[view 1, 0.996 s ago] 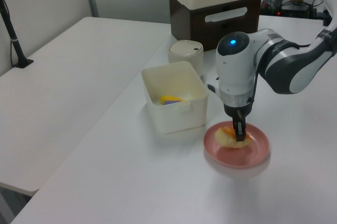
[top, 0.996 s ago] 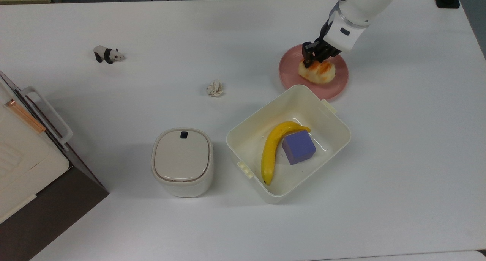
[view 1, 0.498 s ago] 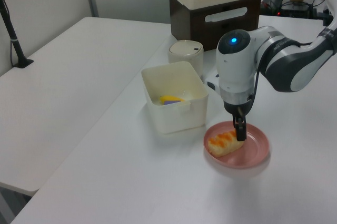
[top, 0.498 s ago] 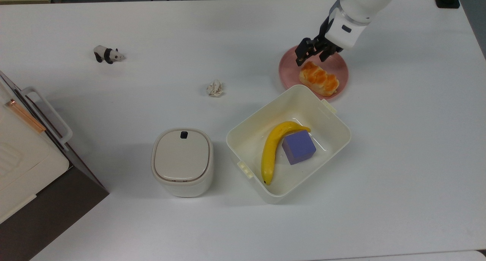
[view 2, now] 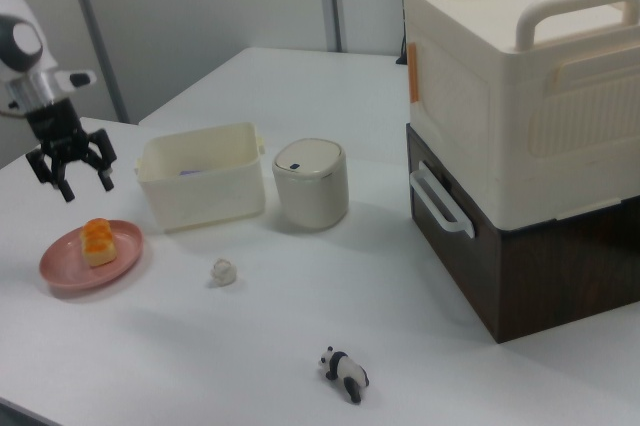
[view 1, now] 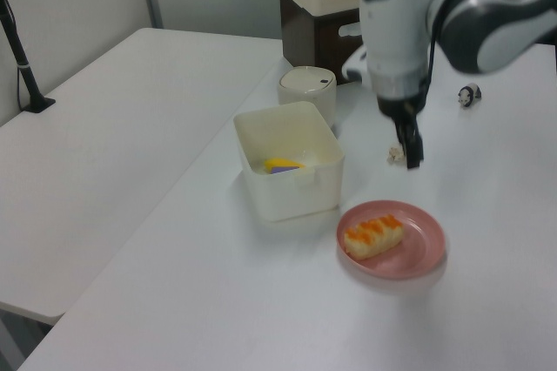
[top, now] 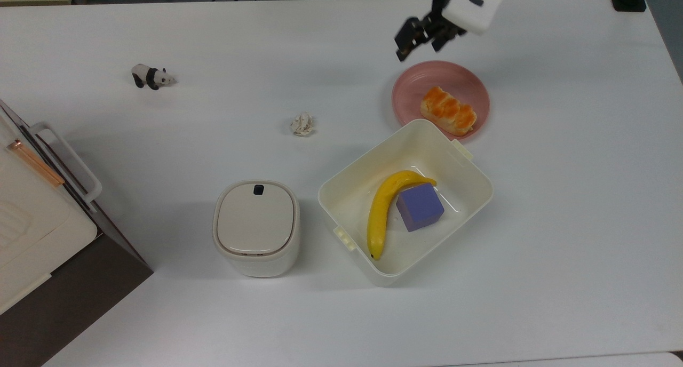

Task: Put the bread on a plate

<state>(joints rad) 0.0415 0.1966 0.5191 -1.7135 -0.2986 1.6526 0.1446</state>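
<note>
- The claw [top: 420, 38] hangs in the air above the desk [top: 213, 52], just off the plate's far edge in the top view. Its fingers are spread wide and hold nothing.
- The right view shows the same: both fingers splayed, well above the plate [view 2: 60, 268] and clear of it.
- The bread [top: 447, 110] lies on the pink plate [top: 411, 92], touching no part of the claw. It sits off-centre, toward the bin side, with its long axis slanting across the plate in the top view.
- In the left view the bread [view 1: 372, 236] rests flat with its glossy orange top up and its pale sides showing; the plate [view 1: 418, 253] sits near the bin [view 1: 291, 184].
- Judging by the lumpy pull-apart look, the bread is likely light and soft, and would squash under a hard pinch. The glazed top may be slick.
- If it needed moving again, the best hold would be across the short width, on the pale sides at mid-length, closing gently.
- As things lie, the task looks done.
- A paper ball [top: 302, 124] lies well to the plate's left in the top view.
</note>
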